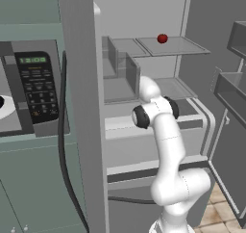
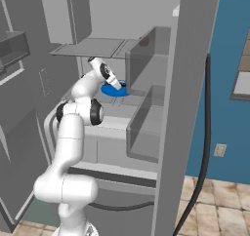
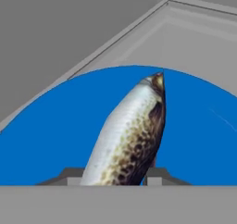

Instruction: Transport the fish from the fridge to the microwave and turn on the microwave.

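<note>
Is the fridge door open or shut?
Open. The fridge shows its shelves, a red ball on the upper one, and the arm reaches inside toward the fish on a blue plate.

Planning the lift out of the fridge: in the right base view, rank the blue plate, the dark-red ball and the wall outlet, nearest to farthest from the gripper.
1. Blue plate, on the shelf right at the gripper.
2. Dark-red ball, one shelf up, behind the clear bin.
3. Wall outlet, low on the blue wall, far right.

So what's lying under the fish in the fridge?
A round blue plate lies under the fish, on a grey fridge shelf. The fish covers the plate's middle, and the plate hides the shelf beneath it.
</note>
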Controlling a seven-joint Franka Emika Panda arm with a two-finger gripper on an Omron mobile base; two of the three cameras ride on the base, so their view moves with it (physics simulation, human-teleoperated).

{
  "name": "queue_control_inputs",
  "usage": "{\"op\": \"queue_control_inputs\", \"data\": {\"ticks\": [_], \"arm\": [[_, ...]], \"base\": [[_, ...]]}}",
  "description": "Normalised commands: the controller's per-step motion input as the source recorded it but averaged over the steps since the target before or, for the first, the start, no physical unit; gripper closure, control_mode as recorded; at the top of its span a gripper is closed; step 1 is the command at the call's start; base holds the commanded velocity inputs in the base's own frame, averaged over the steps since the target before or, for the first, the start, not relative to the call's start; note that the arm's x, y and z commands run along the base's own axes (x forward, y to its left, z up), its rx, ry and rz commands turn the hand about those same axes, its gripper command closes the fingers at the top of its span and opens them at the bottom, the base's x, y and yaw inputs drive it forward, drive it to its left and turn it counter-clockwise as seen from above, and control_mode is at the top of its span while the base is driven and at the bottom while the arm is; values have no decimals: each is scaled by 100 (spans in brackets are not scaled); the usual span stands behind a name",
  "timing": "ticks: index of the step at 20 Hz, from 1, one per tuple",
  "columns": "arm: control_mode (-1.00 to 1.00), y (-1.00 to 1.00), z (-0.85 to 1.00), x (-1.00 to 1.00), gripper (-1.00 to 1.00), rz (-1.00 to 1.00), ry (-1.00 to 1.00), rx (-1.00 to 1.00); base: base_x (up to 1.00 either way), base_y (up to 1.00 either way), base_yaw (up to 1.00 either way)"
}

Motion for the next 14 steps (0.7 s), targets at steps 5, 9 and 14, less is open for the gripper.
{"op": "queue_control_inputs", "data": {"ticks": [5, 9, 14], "arm": [[-100, 0, 0, -24, 100, 2, -14, 0], [-100, -2, -2, -28, 100, 6, -13, 0], [-100, -3, -1, -23, 100, 6, -10, 0]], "base": [[0, 0, 0], [0, 0, 0], [0, 0, 0]]}}
